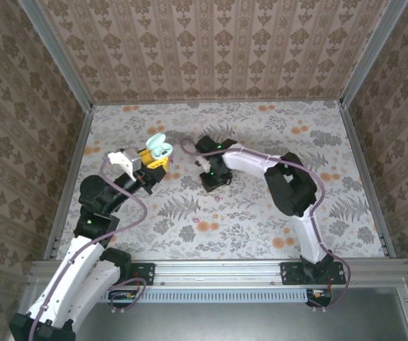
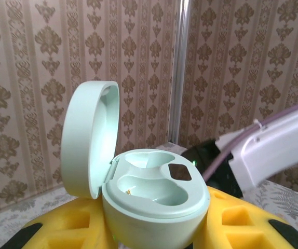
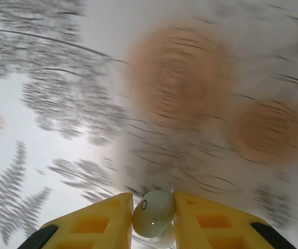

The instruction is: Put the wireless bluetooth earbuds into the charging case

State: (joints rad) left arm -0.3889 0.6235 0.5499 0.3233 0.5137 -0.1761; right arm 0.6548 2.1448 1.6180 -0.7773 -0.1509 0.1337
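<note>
My left gripper (image 2: 157,236) is shut on a mint charging case (image 2: 159,202) and holds it up off the table between yellow fingers (image 2: 61,228). The case's lid (image 2: 89,140) stands open, and both wells inside are empty. From above, the case (image 1: 159,148) sits in the left gripper (image 1: 154,159) at centre-left. The right gripper (image 3: 153,217) is shut on one small mint earbud (image 3: 152,210), pinched between its yellow pads (image 3: 99,225) just above the flowered tablecloth. In the top view, the right gripper (image 1: 215,179) points down at the table to the right of the case.
The floral tablecloth (image 1: 261,213) covers the table, with patterned walls (image 1: 211,50) on three sides and metal rails along the edges. The right arm's white link (image 2: 273,150) is to the right of the held case. A metal bar (image 1: 218,271) runs along the near edge.
</note>
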